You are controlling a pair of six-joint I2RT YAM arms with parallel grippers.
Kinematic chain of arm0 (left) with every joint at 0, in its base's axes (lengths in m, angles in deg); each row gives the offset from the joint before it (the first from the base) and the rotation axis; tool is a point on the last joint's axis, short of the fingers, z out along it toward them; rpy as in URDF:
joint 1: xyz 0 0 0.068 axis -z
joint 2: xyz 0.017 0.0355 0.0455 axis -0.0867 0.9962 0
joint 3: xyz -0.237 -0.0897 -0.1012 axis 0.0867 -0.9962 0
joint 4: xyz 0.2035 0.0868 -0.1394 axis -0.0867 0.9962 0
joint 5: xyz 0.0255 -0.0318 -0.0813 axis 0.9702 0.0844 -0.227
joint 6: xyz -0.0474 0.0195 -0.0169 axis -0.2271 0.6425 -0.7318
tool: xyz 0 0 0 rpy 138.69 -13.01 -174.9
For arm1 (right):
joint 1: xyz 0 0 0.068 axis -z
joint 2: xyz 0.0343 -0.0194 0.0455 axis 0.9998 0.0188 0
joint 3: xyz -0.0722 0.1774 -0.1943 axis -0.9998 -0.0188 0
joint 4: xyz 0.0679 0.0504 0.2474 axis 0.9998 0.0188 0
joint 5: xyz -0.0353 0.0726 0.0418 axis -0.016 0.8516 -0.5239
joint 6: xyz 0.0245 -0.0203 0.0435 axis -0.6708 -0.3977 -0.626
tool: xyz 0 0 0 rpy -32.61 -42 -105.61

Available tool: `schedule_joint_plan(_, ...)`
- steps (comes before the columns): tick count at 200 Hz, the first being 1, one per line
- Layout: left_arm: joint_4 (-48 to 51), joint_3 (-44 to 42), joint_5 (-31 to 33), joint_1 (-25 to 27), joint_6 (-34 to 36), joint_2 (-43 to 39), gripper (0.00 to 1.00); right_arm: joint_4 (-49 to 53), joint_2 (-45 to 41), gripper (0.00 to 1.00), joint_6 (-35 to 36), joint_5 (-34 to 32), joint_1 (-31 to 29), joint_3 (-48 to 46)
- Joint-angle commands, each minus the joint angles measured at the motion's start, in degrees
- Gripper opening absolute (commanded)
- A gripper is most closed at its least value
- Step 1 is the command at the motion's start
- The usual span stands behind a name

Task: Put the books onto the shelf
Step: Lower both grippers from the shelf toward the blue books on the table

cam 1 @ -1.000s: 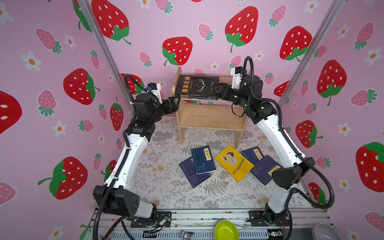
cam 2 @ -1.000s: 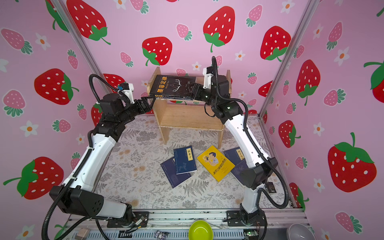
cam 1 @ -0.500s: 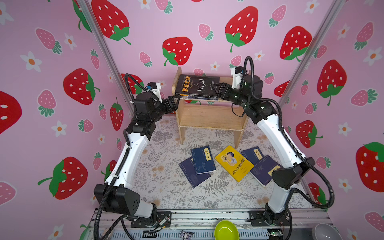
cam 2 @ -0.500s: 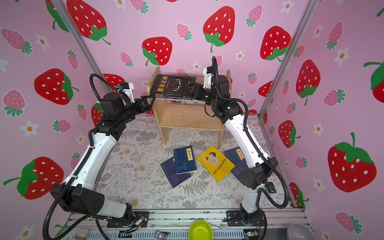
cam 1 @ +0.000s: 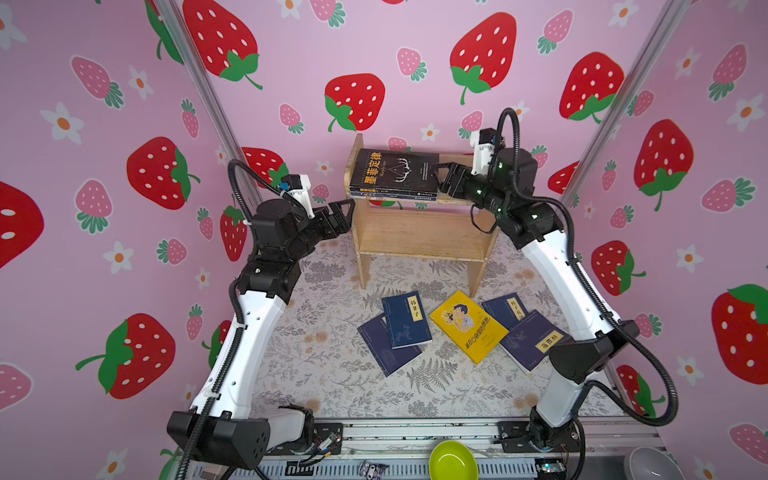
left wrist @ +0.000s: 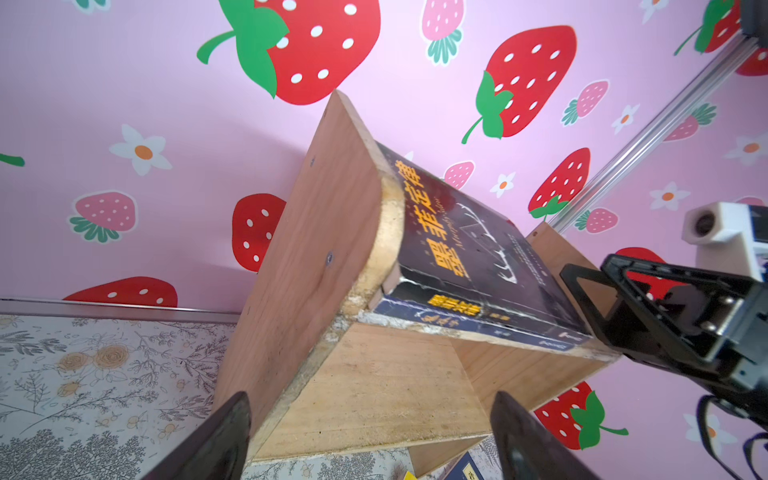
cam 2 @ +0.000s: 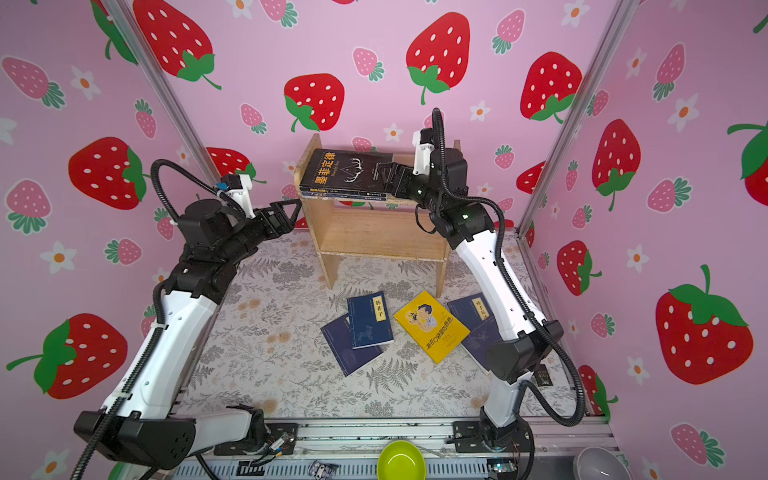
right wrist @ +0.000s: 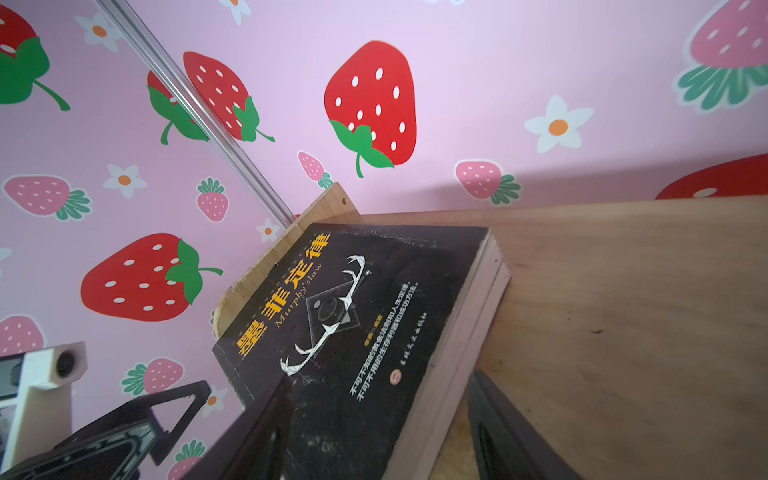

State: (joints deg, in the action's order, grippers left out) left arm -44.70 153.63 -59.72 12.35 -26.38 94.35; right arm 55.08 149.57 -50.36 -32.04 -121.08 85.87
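The black antler book lies flat on the top tier of the wooden shelf, stacked on another dark book. My right gripper is open around the black book's right end, with a gap between one finger and the page edge. My left gripper is open and empty beside the shelf's left side panel. On the floor lie a yellow cartoon book and several navy books.
The floor is a floral mat enclosed by pink strawberry walls with aluminium posts at the corners. A green bowl and a grey bowl sit by the front rail. The right arm's elbow hangs over the rightmost navy book.
Both grippers have opened wider. The black book stays on the top tier, and both arms have shifted, the left one to the left and the right one to the right.
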Motion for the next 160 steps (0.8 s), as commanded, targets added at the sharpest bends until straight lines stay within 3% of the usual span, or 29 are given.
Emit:
schedule_joint_plan(1,1.6,-1.5,-0.8,-0.2,1.6,-4.2,0.95,-1.3,-6.9,0.72,6.7,-1.7,0.3,-1.9)
schedule_joint_plan(30,4.4,-3.3,-4.5,-0.1,0.4,-7.7,0.97,-0.7,-16.4,0.77,14.0,-5.1,0.3,-10.5)
schedule_joint_plan(53,4.3,-7.2,-7.8,0.4,-1.7,-9.9,0.99,-3.4,-27.4,0.90,16.7,-14.1,0.3,-23.8)
schedule_joint_plan(79,3.7,-11.6,-9.7,2.8,-3.6,-10.9,0.99,-2.6,-37.5,0.95,16.7,-25.7,0.3,-35.5)
schedule_joint_plan(125,1.7,-15.2,-9.7,15.5,-1.6,-7.2,0.99,2.8,-47.4,0.98,9.7,-44.1,1.0,-52.6)
schedule_joint_plan(160,-0.3,-16.8,-4.1,25.4,0.0,-2.4,0.99,5.1,-49.5,1.00,2.4,-44.8,5.3,-62.2)
